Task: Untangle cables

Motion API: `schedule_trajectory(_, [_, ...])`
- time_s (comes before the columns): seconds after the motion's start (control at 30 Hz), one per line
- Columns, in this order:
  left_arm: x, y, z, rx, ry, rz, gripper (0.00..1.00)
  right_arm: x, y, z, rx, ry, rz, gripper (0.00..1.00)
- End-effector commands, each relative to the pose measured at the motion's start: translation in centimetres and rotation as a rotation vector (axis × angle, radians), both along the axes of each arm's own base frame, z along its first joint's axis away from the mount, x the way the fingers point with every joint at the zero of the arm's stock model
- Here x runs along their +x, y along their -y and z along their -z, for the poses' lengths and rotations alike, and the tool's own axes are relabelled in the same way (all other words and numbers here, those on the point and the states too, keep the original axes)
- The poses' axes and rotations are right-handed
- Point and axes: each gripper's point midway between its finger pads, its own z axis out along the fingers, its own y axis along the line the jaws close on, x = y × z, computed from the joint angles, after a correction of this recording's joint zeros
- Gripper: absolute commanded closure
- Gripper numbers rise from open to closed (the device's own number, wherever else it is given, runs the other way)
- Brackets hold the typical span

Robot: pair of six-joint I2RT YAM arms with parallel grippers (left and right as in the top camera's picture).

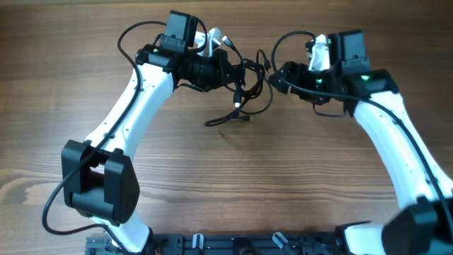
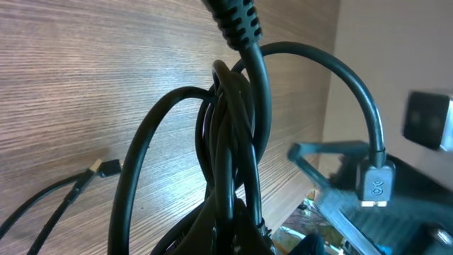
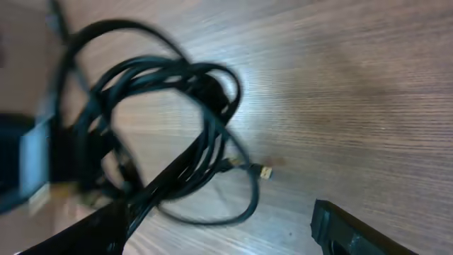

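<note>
The left gripper (image 1: pixel 229 71) reaches in from the left to the far middle of the table (image 1: pixel 248 184), clamped on the bunched cables (image 1: pixel 249 88), whose loose ends trail nearer. Just right of the tangle, the right gripper (image 1: pixel 278 76) gapes wide, holding nothing.

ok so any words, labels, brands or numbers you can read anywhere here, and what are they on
No words or numbers can be read in any view.
Grey plug of a thin black cable, left wrist view: a small embossed looped mark, a symbol rather than letters.
Blurred grey panel at the left edge, right wrist view: too blurred to read, if it bears any text.
</note>
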Motion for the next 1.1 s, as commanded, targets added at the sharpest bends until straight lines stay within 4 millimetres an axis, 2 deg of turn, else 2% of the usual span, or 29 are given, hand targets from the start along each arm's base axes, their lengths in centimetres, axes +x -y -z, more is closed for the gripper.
schedule_trajectory(0.0, [-0.2,1.2,-4.1,-0.175,0.071,0.085,0.96,-1.2,0.5,-5.3,0.029,0.148,-0.03,0.15])
schedule_trajectory(0.1, [-1.0,2.6,-7.9,-0.362,0.17,0.232,0.96,-1.9,1.1,-7.1,0.044,0.194,-0.025,0.15])
schedule_trajectory(0.2, [-2.0,3.3,-9.9,-0.46,0.185,0.307,0.96,-2.2,0.9,-8.2,0.08,0.227,-0.055,0.17])
schedule_trajectory(0.37, [-2.9,4.2,-10.3,-0.482,0.123,0.319,0.96,-0.7,0.9,-9.4,0.084,0.304,-0.042,0.32])
schedule_trajectory(0.43, [-3.2,4.6,-10.6,-0.495,0.13,0.34,0.96,0.1,2.0,-8.9,0.058,0.275,0.064,0.37])
schedule_trajectory(0.53, [-3.5,5.0,-10.6,-0.496,0.127,0.351,0.96,0.7,2.8,-8.9,0.017,0.297,0.092,0.41])
schedule_trajectory(0.67, [-3.8,5.1,-10.6,-0.501,0.123,0.36,0.96,0.9,3.4,-7.3,-0.037,0.267,0.096,0.54])
schedule_trajectory(0.8, [-3.7,5.1,-10.7,-0.503,0.121,0.356,0.96,0.2,2.3,-5.0,-0.027,0.195,-0.001,0.6])
schedule_trajectory(0.83, [-3.6,5.2,-10.8,-0.504,0.125,0.356,0.96,0.1,2.0,-4.6,-0.021,0.183,-0.022,0.64])
schedule_trajectory(0.9, [-3.3,5.2,-10.7,-0.495,0.14,0.347,0.96,0.0,1.7,-4.2,-0.01,0.171,-0.046,0.76])
schedule_trajectory(1.0, [-1.9,5.0,-9.6,-0.427,0.155,0.267,0.96,0.2,2.6,-5.5,-0.008,0.208,-0.02,0.96])
schedule_trajectory(1.07, [-0.3,4.4,-8.2,-0.344,0.162,0.173,0.96,0.0,4.1,-7.5,-0.001,0.248,0.021,0.96])
